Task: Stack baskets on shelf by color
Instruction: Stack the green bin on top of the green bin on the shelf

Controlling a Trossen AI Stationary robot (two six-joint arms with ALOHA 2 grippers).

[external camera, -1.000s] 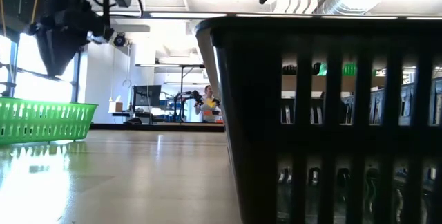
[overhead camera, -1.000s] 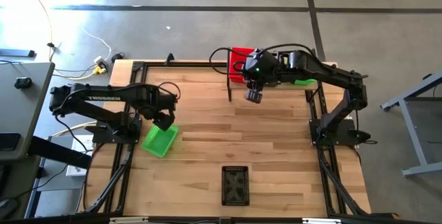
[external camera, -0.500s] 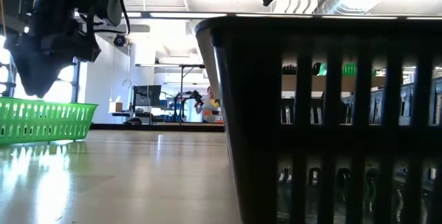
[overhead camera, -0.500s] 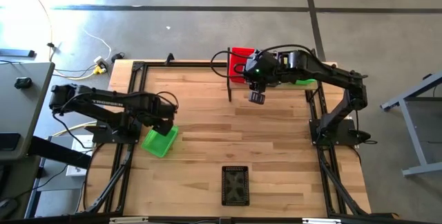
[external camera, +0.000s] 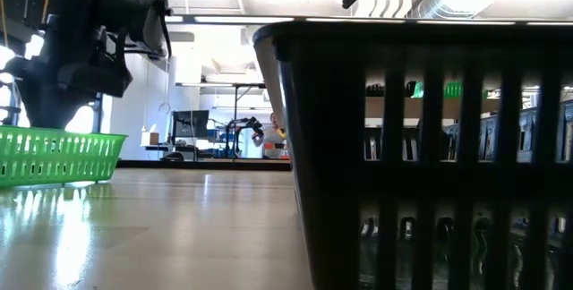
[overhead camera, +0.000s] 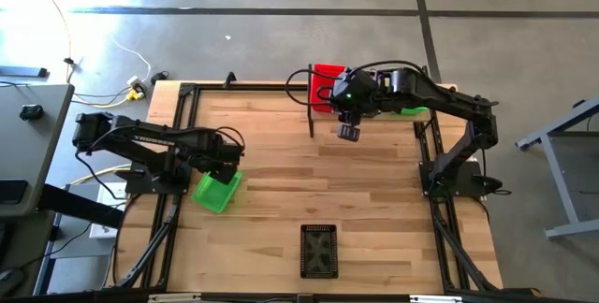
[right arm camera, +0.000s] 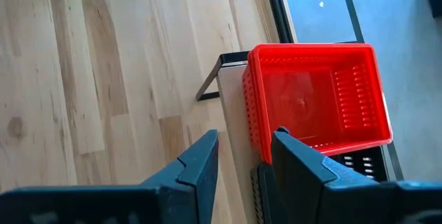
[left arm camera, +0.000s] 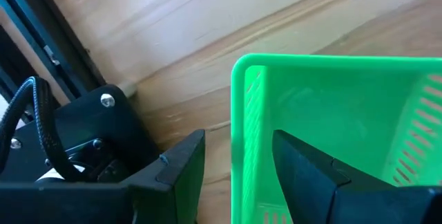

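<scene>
Now picking up the green basket.

Left hand (left arm camera: 235, 175) stands open astride a wall of the green basket (overhead camera: 216, 191) at the table's (overhead camera: 281, 200) left edge; likely next it must close and lift toward the shelf (right arm camera: 231, 113). Right hand (right arm camera: 243, 158) hangs open above the shelf beside the red basket (right arm camera: 314, 99). A black basket (overhead camera: 318, 251) waits near the front.

Bright, even daylight — window glare, tabletop (external camera: 179, 227) reflections.
</scene>
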